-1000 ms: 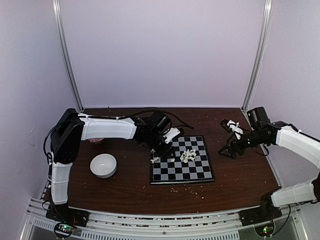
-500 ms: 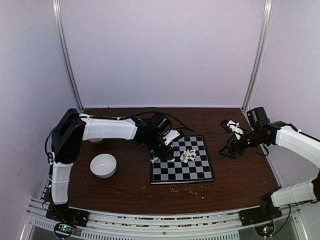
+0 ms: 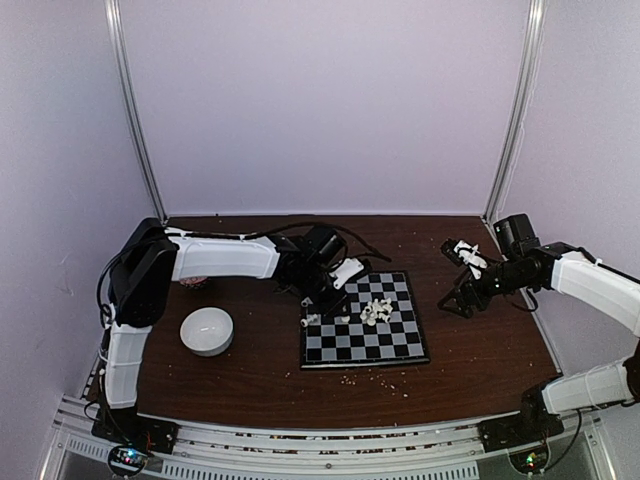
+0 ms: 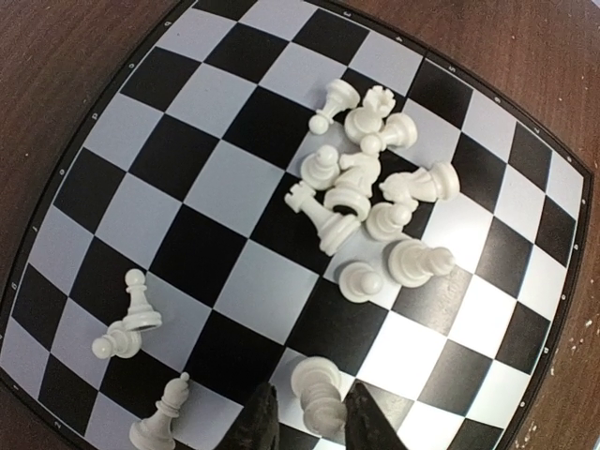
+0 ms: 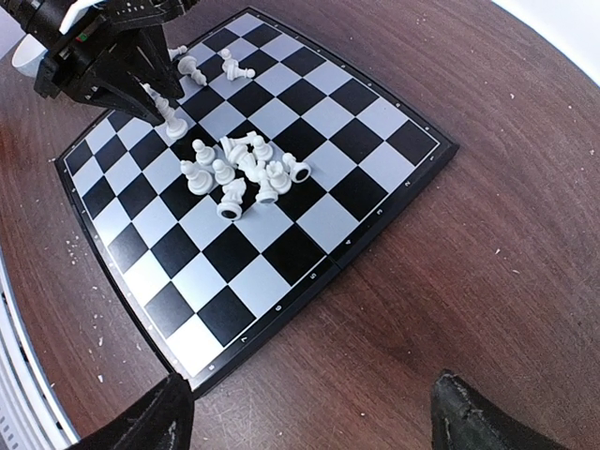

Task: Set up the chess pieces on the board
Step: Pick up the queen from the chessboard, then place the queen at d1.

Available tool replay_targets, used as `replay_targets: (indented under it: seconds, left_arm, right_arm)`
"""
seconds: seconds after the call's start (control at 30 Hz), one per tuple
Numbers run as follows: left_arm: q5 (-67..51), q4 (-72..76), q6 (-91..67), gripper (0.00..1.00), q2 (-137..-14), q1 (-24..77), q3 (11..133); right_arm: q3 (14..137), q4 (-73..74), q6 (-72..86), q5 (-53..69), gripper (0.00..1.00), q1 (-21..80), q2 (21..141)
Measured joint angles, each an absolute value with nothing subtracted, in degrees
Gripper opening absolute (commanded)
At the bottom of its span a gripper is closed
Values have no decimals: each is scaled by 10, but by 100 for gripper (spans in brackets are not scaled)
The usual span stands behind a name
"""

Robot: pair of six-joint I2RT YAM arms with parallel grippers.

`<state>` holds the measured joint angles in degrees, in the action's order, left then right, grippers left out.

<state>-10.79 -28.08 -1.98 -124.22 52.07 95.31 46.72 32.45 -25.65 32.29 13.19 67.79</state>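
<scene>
In the top view the board [image 3: 392,342] lies mid-table [image 3: 250,370]. Most chess pieces [image 4: 370,202] lie heaped in the upper right of the left wrist view. At that view's bottom edge the left gripper [image 4: 307,422] brackets a single piece [image 4: 317,389]; whether its fingers press it cannot be told. The right gripper [image 5: 309,412] hangs wide open and empty, right of the board.
</scene>
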Motion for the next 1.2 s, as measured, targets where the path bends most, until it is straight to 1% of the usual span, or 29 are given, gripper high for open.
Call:
replay_targets:
  seconds: [0.23, 0.5, 0.8, 1.03, 1.2]
  left_arm:
    - [-109, -281, -17, 13, -1242, 521, 953]
    - [-107, -284, 2, 7, -1222, 534, 933]
    - [-112, -295, 44, 6, -1141, 615, 900]
    - [-126, -301, 54, 6, -1148, 618, 900]
    - [-150, -307, 70, 5, -1176, 615, 911]
  right_arm:
    - [467, 324, -257, 321, 88, 132, 678]
    - [467, 324, -258, 320, 87, 131, 680]
    - [467, 324, -258, 321, 87, 131, 682]
    - [467, 324, -258, 320, 87, 131, 682]
    - [467, 324, -258, 321, 87, 131, 683]
